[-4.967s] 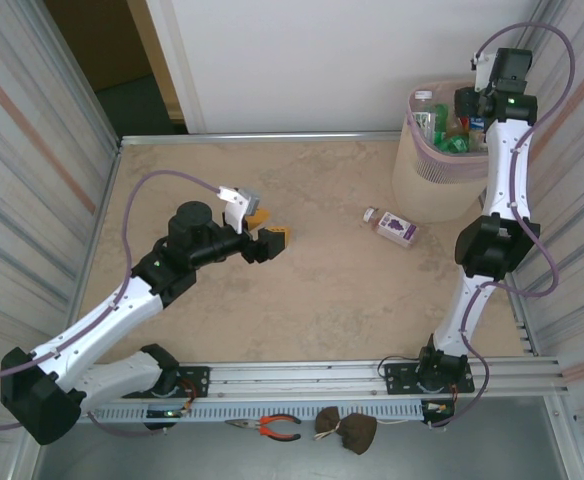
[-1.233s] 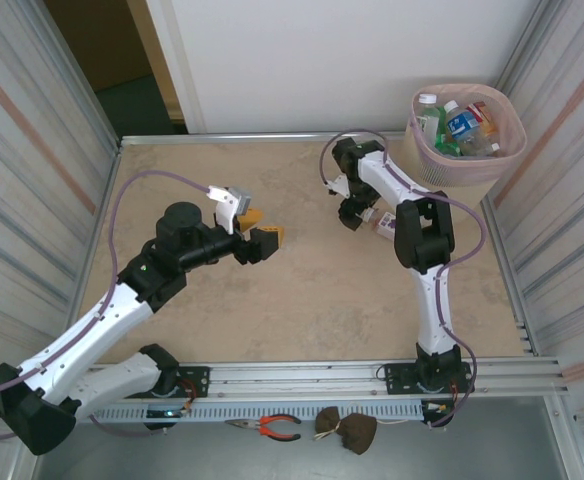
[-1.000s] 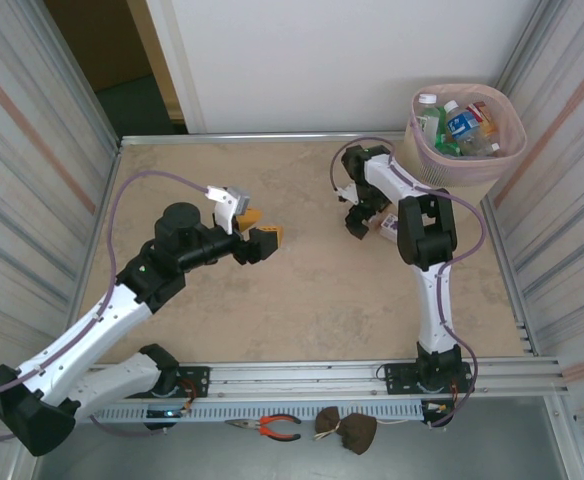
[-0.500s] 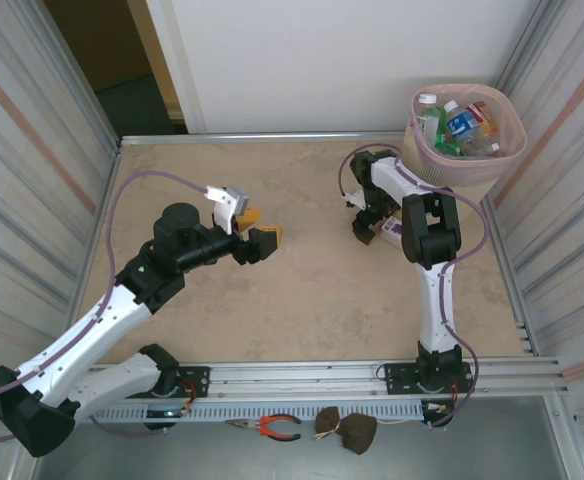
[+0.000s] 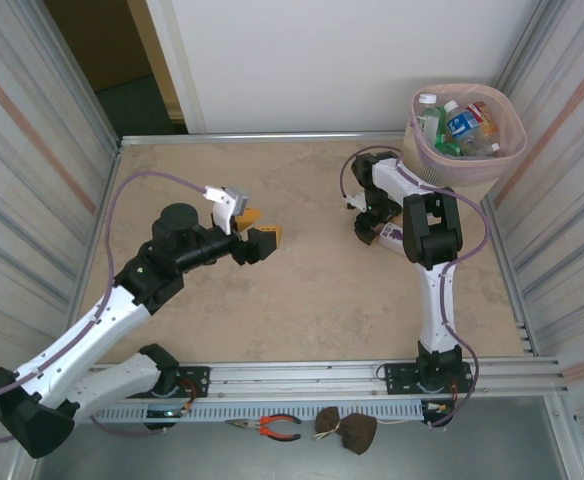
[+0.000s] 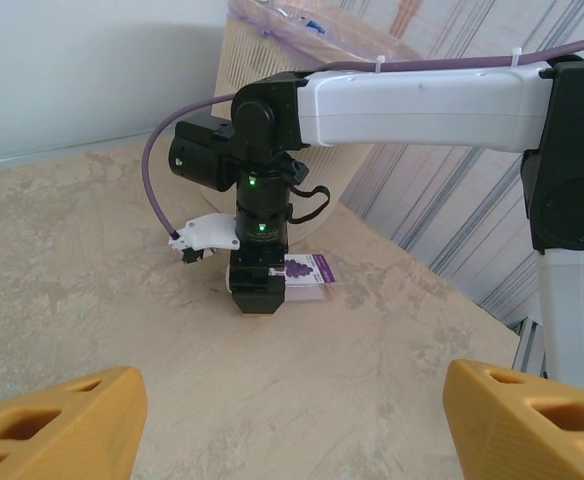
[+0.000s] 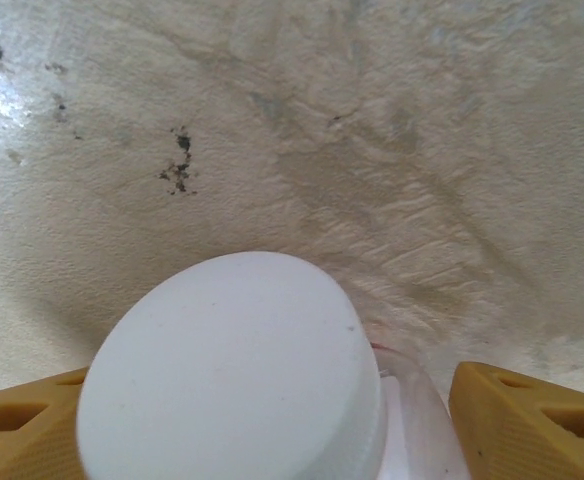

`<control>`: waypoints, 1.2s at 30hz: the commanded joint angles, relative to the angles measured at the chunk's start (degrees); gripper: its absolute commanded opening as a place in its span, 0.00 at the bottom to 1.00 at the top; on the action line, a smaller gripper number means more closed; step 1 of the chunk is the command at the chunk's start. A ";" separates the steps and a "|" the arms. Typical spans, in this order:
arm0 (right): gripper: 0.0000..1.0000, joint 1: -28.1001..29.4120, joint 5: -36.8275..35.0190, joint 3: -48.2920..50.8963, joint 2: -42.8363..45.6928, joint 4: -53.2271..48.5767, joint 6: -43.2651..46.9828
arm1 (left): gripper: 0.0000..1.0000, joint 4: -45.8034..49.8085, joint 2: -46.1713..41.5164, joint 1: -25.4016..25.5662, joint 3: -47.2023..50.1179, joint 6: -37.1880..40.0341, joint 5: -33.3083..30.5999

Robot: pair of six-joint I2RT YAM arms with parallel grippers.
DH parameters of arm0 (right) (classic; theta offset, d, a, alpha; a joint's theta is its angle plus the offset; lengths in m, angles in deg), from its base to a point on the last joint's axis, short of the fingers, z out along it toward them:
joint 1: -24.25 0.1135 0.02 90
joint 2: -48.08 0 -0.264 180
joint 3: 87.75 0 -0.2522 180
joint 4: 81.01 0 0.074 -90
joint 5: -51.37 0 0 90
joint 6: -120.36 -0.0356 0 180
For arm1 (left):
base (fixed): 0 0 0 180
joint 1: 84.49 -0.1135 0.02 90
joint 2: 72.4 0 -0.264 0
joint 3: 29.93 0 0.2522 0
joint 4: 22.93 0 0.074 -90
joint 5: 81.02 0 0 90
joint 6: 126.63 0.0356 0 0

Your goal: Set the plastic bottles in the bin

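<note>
One small clear plastic bottle (image 5: 392, 233) with a white cap (image 7: 232, 370) and a purple grape label (image 6: 310, 272) lies on the tan table right of centre. My right gripper (image 5: 368, 227) points straight down over its cap end. Its orange fingers (image 7: 532, 415) sit open on both sides of the bottle, which rests on the table. Off to the left, my left gripper (image 5: 264, 227) hovers open above bare table with nothing between its orange fingers (image 6: 532, 420). The beige bin (image 5: 450, 170) with a pink liner stands at the far right corner and holds several bottles (image 5: 459, 128).
Corrugated metal walls (image 5: 32, 150) close in both sides of the table. A metal rail (image 5: 302, 378) runs along the near edge, with red-handled pliers (image 5: 272, 428) and a brown lump (image 5: 347, 428) below it. The bin (image 6: 272, 50) stands just behind the right arm.
The right gripper has shifted slightly right and settled over the bottle's cap end, and its jaws have opened wider around it. The left arm has stayed still.
</note>
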 commanded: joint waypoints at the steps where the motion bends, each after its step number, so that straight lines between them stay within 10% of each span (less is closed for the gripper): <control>1: 0.79 -0.69 -0.23 1.40 2.39 -3.12 -0.79 | 0.78 -0.27 -1.37 -0.48 -0.16 -0.44 -0.31; 11: 0.87 -2.02 0.85 4.81 5.97 -2.20 0.00 | 0.78 -0.41 -0.93 -0.50 -0.53 -0.69 -0.05; 26: 0.69 -2.11 6.39 5.76 10.65 -1.84 -1.05 | 0.78 -0.27 -1.27 -0.53 -0.28 -0.89 -0.31; 36: 0.68 -4.15 21.35 4.11 22.11 0.15 -1.91 | 0.78 -0.98 -1.01 -0.48 -0.22 -1.45 -0.31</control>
